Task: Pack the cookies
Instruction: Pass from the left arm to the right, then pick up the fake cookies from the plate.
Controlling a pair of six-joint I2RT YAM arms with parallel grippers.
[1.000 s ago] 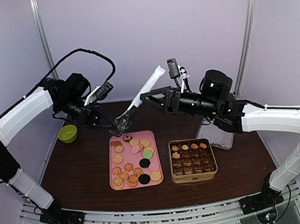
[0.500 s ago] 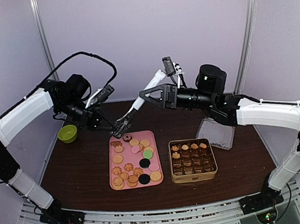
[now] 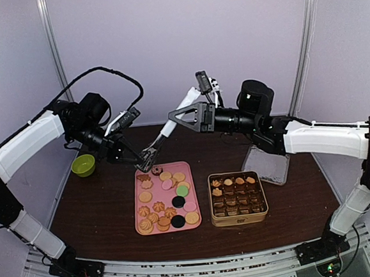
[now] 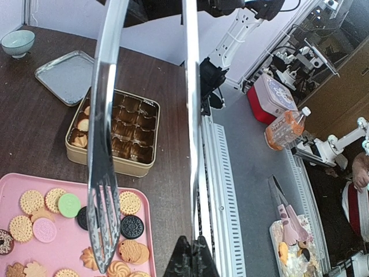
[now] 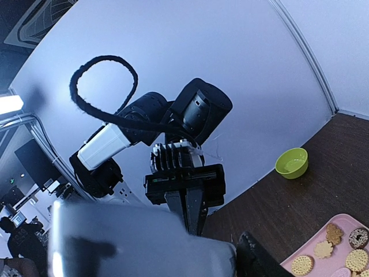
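The cookies (image 3: pixel 167 201) lie on a pink tray (image 3: pixel 137 206): tan round and flower shapes, plus pink, green and black discs. They also show in the left wrist view (image 4: pixel 130 202). A gold tin (image 3: pixel 238 198) with dark dividers holds a few tan cookies along its back rows. My left gripper (image 3: pixel 143 162) is shut on one blade of the metal tongs (image 3: pixel 165 130) near their tips, above the tray's back edge (image 4: pixel 196 257). My right gripper (image 3: pixel 172 118) is open at the tongs' white handle (image 5: pixel 138 242). One right finger (image 5: pixel 259 259) shows beside the handle; the other is hidden.
A green bowl (image 3: pixel 83 164) sits at the left. The tin's grey lid (image 3: pixel 268 164) lies at the back right, behind the tin. The table's near edge runs along the metal rail (image 3: pixel 195 263).
My right gripper has partly closed at the tongs' handle, which now lies inside its reach. My left gripper has held the tongs almost still over the tray's back edge.
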